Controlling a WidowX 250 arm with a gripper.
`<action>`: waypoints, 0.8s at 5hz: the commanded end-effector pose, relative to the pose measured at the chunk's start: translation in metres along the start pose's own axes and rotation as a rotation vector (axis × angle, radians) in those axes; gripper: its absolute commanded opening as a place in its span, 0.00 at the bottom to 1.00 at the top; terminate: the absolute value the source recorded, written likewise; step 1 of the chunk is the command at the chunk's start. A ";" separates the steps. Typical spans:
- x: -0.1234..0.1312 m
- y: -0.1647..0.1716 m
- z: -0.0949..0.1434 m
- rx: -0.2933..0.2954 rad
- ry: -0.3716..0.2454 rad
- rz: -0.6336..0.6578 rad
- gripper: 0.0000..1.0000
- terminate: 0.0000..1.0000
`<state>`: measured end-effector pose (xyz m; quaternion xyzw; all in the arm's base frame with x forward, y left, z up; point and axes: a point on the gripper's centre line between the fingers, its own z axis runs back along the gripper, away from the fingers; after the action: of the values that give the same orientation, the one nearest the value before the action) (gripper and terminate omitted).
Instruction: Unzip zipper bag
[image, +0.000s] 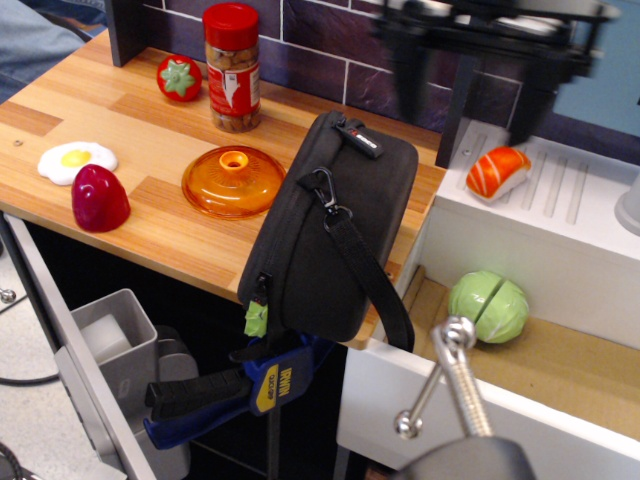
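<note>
The zipper bag (320, 235) is a black fabric case lying on the right end of the wooden counter (130, 130), its lower end overhanging the front edge. Its lime-green zipper pull (256, 319) hangs at the lower left corner. A black strap (366, 275) on a metal clip (325, 190) runs down across it, and a small red-white label (358, 139) sits at the top. My gripper (470, 90) is blurred at the top of the view, above and to the right of the bag's far end. Its two dark fingers (405, 75) stand wide apart and hold nothing.
A blue-black clamp (240, 385) sits under the bag. An orange lid (233, 180), a red-capped jar (232, 68), a strawberry (179, 77), a fried egg (76, 159) and a dark red piece (98, 197) lie left. Salmon sushi (496, 170) and cabbage (488, 306) lie right.
</note>
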<state>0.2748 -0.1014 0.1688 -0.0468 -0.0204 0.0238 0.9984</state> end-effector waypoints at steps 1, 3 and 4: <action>-0.034 0.043 -0.001 0.009 -0.009 -0.053 1.00 0.00; -0.065 0.069 -0.048 0.026 -0.044 -0.032 1.00 0.00; -0.073 0.073 -0.068 0.064 -0.084 -0.029 1.00 0.00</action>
<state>0.1975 -0.0381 0.0828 -0.0072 -0.0518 0.0136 0.9985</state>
